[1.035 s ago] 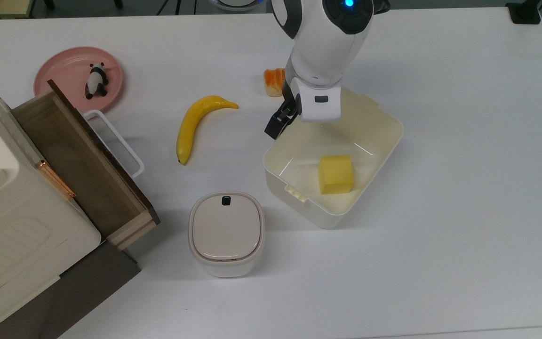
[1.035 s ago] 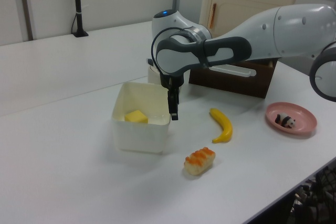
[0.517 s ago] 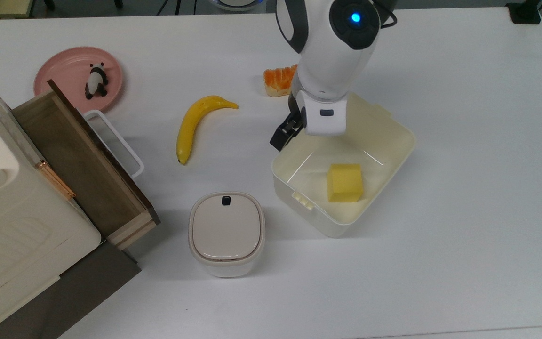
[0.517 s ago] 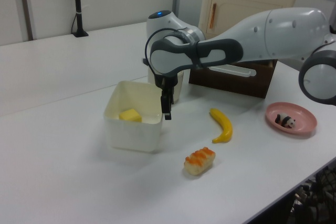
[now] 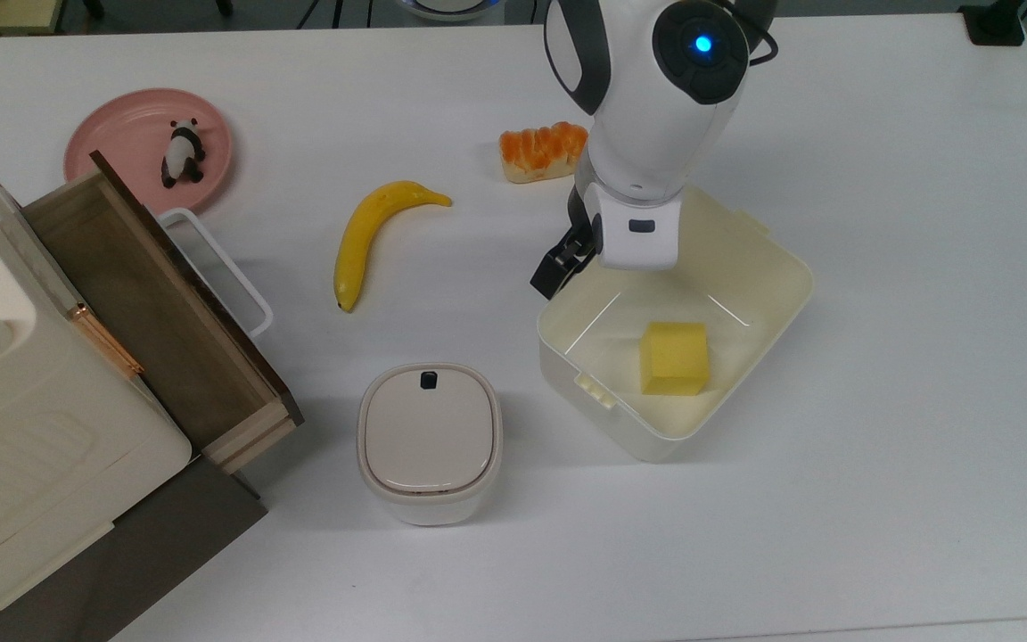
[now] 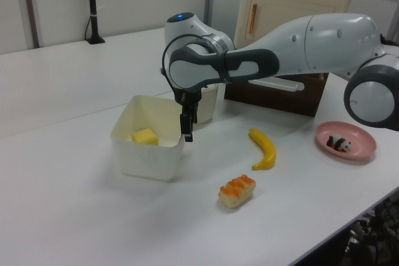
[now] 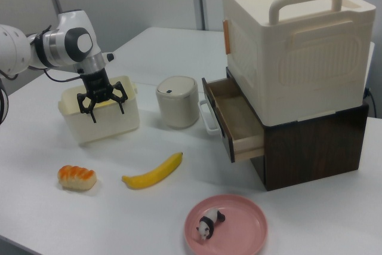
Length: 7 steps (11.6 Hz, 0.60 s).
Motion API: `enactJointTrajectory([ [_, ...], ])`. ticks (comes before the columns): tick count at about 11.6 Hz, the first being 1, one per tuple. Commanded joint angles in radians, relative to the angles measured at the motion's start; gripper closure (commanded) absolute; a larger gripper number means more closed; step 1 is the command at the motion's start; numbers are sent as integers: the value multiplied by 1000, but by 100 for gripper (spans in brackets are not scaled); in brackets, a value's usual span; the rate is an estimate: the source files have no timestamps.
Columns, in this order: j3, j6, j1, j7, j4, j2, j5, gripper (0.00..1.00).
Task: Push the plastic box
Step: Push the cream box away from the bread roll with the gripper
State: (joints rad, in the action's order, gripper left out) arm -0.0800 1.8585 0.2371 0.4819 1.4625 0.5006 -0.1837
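Cream plastic box [image 5: 772,294], one yellow block [image 5: 675,358] inside, one hand [image 7: 102,104] beside.

A white table [image 5: 879,499] carries the plastic box [image 5: 745,267], a lidded bin [image 5: 429,441], a banana [image 5: 371,232], a piece of bread [image 5: 540,152], a pink plate [image 5: 121,134] and a cream cabinet [image 7: 298,70] on its dark drawer base
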Motion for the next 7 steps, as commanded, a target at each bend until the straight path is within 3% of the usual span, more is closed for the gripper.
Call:
enactJointTrajectory([
  [1,0,8,10,-29,-31,18,-14,0],
  [7,-1,8,8,-29,-59,36,-16,0],
])
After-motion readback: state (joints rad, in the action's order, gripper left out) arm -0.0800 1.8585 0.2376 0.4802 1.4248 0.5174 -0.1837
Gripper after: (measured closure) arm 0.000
